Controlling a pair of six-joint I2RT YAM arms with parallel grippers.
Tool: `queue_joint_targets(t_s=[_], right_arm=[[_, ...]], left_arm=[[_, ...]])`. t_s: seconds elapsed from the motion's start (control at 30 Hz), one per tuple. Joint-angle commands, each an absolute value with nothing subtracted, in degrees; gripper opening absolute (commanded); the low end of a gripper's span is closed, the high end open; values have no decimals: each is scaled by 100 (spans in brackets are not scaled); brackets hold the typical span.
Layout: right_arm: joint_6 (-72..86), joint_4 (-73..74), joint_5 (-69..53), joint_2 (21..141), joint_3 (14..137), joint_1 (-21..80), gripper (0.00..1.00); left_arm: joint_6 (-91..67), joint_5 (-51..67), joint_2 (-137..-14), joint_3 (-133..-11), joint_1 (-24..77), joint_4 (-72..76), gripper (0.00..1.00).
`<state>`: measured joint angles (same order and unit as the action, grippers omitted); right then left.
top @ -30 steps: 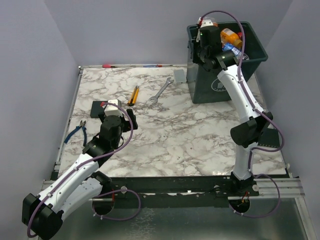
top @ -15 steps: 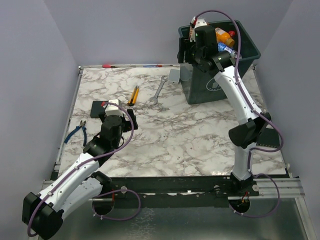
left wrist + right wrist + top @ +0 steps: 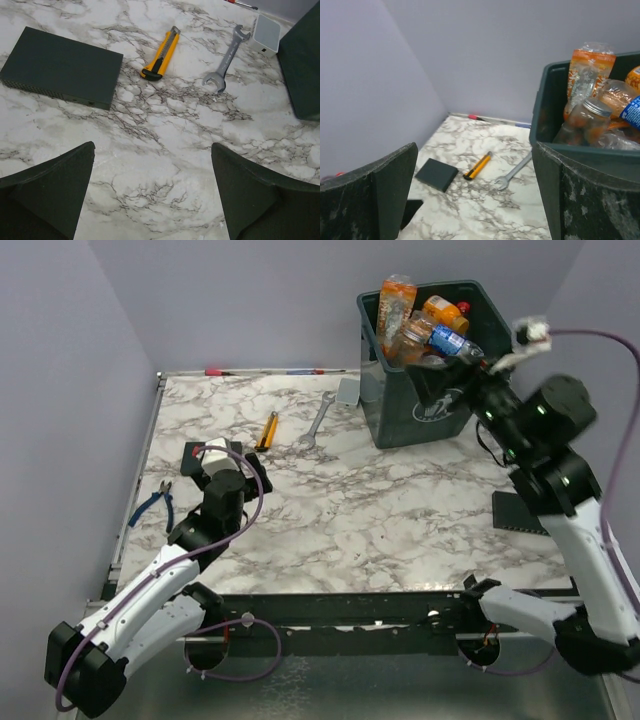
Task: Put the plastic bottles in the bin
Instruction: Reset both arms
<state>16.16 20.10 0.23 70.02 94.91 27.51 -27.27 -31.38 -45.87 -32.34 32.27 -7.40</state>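
Note:
The dark green bin (image 3: 405,410) stands at the table's back right, heaped with plastic bottles. An orange one (image 3: 397,302) sticks up at its left rear corner, beside another orange one (image 3: 441,312) and a blue-labelled one (image 3: 453,342). In the right wrist view the bin (image 3: 547,125) holds the tall orange bottle (image 3: 587,65) and a clear silver-capped one (image 3: 584,116). My right gripper (image 3: 478,375) (image 3: 474,150) hangs open and empty in front of the bin. Low over the marble at the left, my left gripper (image 3: 228,454) (image 3: 152,150) is open and empty.
On the table lie a silver wrench (image 3: 318,423) (image 3: 227,60), a yellow utility knife (image 3: 268,430) (image 3: 161,54), a black box (image 3: 60,67), blue pliers (image 3: 155,502), a small white box (image 3: 348,390) and a flat black box (image 3: 515,512) at the right.
My right gripper opened and the arm swung back from over the bin to its front. The tall orange bottle now rests in the bin. The bin shifted slightly left.

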Motion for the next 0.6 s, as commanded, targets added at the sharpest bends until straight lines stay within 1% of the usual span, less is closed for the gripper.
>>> queue_joint_targets(t_s=[0.0,0.13,0.33,0.47,0.57], right_arm=[[1725,503,-500,5412,7570,2794,100],[1742,660,-256,4182,6219,2795,100],[2333,1264,-34,3103,4778,2795,100],[2750,1157,90,2447,4058,2792,100],[2954,1168,234,2234,3771,2795,100]], left_arm=[[-3457,-3846,-4699,-3458,3271,-796,99],[-3949,-4187,-4819,-3585,3452,-935,99],[-4143,-4180,-4875,-3611,3531,-938,99],[-4055,-4217,-4910,-3583,3540,-900,99],[-4007,-4074,-5003,-3685,3574,-905,99]])
